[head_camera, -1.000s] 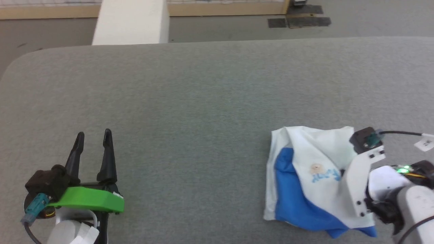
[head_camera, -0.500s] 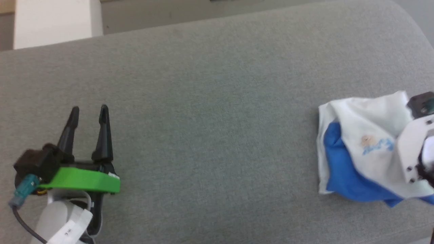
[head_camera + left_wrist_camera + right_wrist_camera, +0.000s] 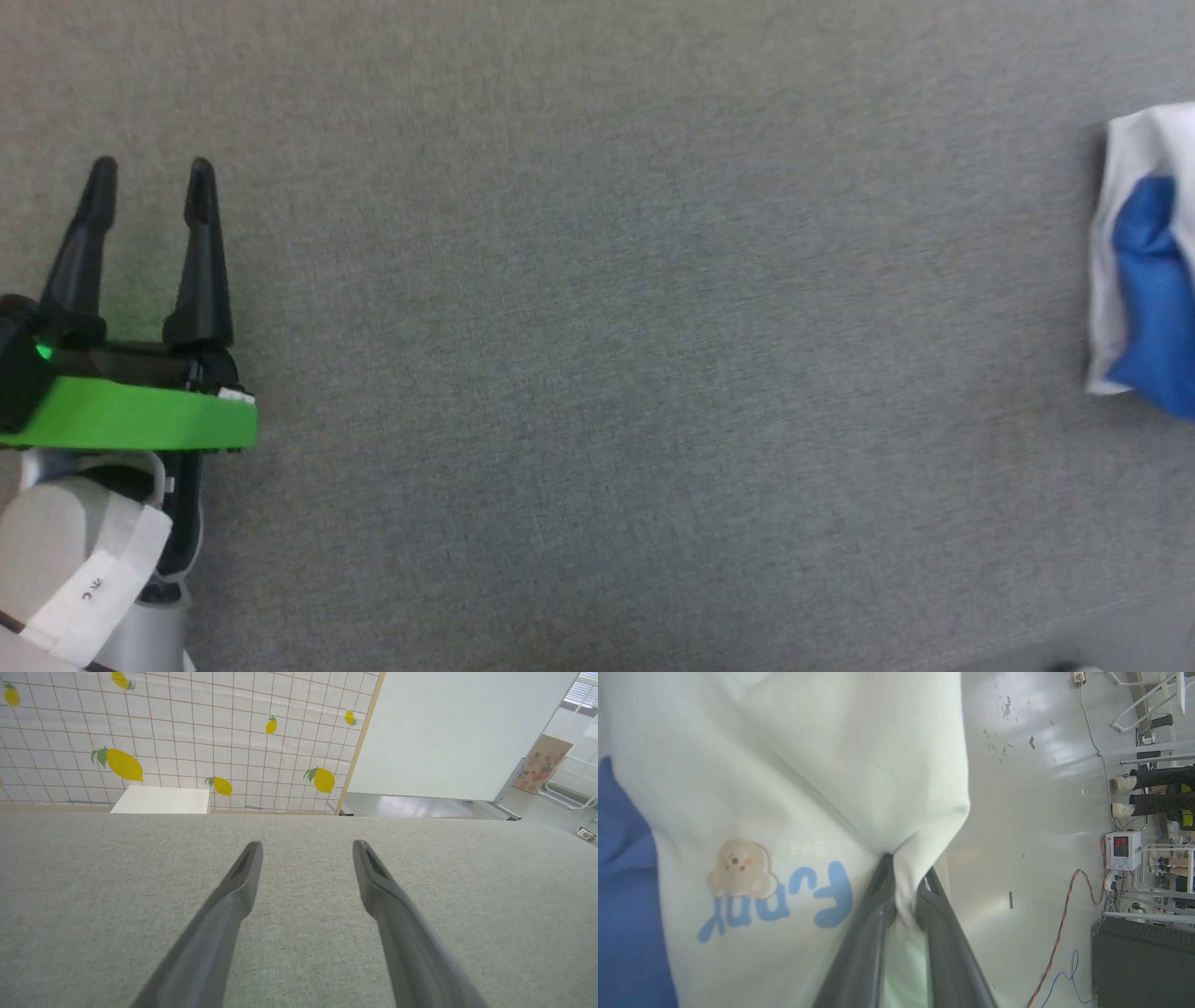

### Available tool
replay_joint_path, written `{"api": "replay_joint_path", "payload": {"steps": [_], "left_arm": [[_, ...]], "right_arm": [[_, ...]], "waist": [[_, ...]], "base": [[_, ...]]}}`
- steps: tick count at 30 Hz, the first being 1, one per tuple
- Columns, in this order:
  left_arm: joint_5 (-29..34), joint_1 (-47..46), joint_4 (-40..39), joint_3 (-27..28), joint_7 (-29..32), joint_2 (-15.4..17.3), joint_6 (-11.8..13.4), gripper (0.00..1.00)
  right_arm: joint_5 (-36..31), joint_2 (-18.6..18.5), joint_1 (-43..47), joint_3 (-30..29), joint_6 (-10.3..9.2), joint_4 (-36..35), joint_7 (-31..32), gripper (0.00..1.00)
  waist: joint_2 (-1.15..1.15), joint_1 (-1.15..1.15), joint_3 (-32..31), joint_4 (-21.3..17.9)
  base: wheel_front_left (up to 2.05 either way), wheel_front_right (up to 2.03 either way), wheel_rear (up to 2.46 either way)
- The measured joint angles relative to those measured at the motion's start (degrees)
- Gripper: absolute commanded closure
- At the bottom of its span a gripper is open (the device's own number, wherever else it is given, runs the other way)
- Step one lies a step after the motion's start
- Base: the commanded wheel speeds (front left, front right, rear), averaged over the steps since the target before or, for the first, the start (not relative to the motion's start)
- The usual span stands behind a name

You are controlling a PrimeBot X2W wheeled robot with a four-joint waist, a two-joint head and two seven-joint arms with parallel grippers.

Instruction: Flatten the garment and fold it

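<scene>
Left gripper (image 3: 149, 170) spread wide, empty, low over gray surface (image 3: 597, 327); right gripper (image 3: 908, 870) pinching garment (image 3: 794, 756) fold.

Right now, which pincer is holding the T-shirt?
The right pincer: it is shut on a white fold of the T-shirt. The left pincer stands open and empty over the grey surface.

grey surface (image 3: 597, 327), left gripper (image 3: 149, 168) jaws apart, garment (image 3: 1153, 280) at right edge

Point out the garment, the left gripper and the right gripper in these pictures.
garment (image 3: 794, 756), right wrist view, on its white body.
left gripper (image 3: 150, 166), head view, midway between its open fingertips.
right gripper (image 3: 908, 870), right wrist view, midway between fingertips shut on a white fold.
</scene>
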Motion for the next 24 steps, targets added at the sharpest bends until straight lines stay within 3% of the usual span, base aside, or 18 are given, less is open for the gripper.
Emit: {"api": "replay_joint_path", "payload": {"steps": [7, 8, 9, 18, 24], "left_arm": [[-0.01, -0.54, -3.77, 0.6, 1.8, 2.24, 0.02, 0.0], [-0.02, -0.68, -4.1, 0.6, 1.8, 2.36, 0.02, 0.0], [-0.03, -0.74, -4.25, 0.62, 1.8, 2.46, 0.03, 0.0], [-0.56, -0.72, -1.52, 0.26, 0.41, 1.86, 0.05, 0.0], [-1.1, 0.05, 3.54, -0.67, -2.04, -0.52, 0.45, 0.0]], "right_arm": [[-3.18, -3.39, -5.11, -5.15, 0.0, 4.43, -6.99, 0.97], [-3.74, -3.33, -5.52, -5.88, 0.0, 5.2, -7.09, 0.4], [-4.03, -3.3, -5.79, -6.46, 0.0, 5.61, -7.58, 0.0], [-4.85, -3.43, -10.39, -11.55, -0.01, 8.33, -13.13, 0.0], [-0.13, -2.47, -14.02, -8.14, 0.0, 5.47, -19.07, 0.0]], "waist": [[0.0, 0.0, 7.38, 2.27], [0.0, 0.0, 7.91, 2.65], [0.0, 0.0, 8.22, 2.99], [0.0, 0.0, 7.18, 5.25], [0.0, 0.0, 2.42, 5.57]], "base": [[0.0, 0.0, 0.0], [0.0, 0.0, 0.0], [0.0, 0.0, 0.0], [0.0, 0.0, 0.0], [0.0, 0.0, 0.0]]}}
